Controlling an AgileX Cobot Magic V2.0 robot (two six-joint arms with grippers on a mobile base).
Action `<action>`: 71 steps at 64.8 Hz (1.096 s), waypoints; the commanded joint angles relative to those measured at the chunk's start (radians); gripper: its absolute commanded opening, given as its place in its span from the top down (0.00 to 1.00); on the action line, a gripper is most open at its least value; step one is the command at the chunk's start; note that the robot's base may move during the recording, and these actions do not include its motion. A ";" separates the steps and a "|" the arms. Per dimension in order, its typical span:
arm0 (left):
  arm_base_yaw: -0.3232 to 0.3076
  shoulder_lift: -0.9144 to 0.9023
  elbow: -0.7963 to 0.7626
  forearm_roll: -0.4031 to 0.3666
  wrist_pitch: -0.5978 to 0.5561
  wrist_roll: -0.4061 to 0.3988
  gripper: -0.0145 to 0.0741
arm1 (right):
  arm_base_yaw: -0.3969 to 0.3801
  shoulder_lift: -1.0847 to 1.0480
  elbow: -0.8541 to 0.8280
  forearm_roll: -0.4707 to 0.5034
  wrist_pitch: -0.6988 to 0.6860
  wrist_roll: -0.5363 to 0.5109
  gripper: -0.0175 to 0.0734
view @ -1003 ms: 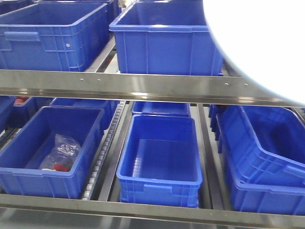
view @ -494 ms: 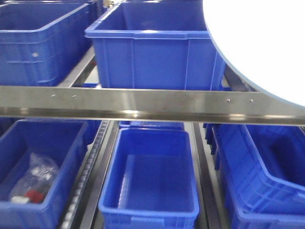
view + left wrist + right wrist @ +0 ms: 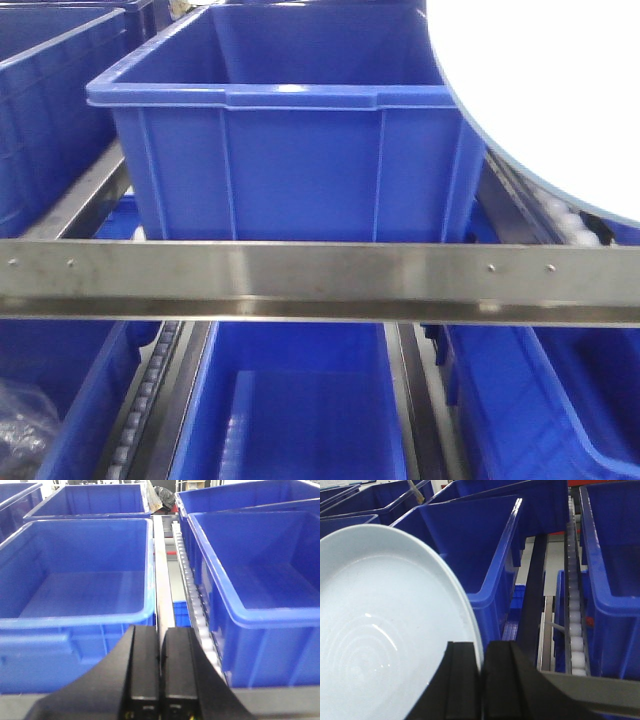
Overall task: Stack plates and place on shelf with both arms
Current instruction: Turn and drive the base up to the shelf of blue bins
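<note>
Holding glossy bluish-white round plate (image 3: 385, 630) in right claw (image 3: 481, 655) near steel shelf (image 3: 300, 280), probably for level lowering; left claw (image 3: 160, 635) closed, empty.

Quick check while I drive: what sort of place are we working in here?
Most likely a warehouse or parts store with flow racking: open blue plastic bins in rows on two levels, a steel rack rail across the front, and white roller tracks running between the bins.

Left end effector (image 3: 160, 636) closed, right (image 3: 482, 654) pinching plate (image 3: 380, 630)
</note>
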 commanded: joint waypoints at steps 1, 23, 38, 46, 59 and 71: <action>0.000 0.007 -0.033 -0.002 -0.080 -0.004 0.74 | -0.003 0.009 -0.036 0.004 -0.092 -0.002 0.75; 0.000 0.007 -0.033 -0.002 -0.080 -0.004 0.74 | -0.003 0.009 -0.036 0.004 -0.092 -0.002 0.75; 0.000 0.007 -0.033 -0.002 -0.080 -0.004 0.74 | -0.003 0.009 -0.036 0.004 -0.092 -0.002 0.75; 0.000 0.007 -0.033 -0.002 -0.080 -0.004 0.74 | -0.003 0.009 -0.036 0.004 -0.092 -0.002 0.75; 0.000 0.007 -0.033 -0.002 -0.080 -0.004 0.74 | -0.003 0.009 -0.036 0.004 -0.095 -0.002 0.75; 0.000 0.007 -0.033 -0.002 -0.080 -0.004 0.74 | -0.003 0.009 -0.036 0.004 -0.094 -0.001 0.75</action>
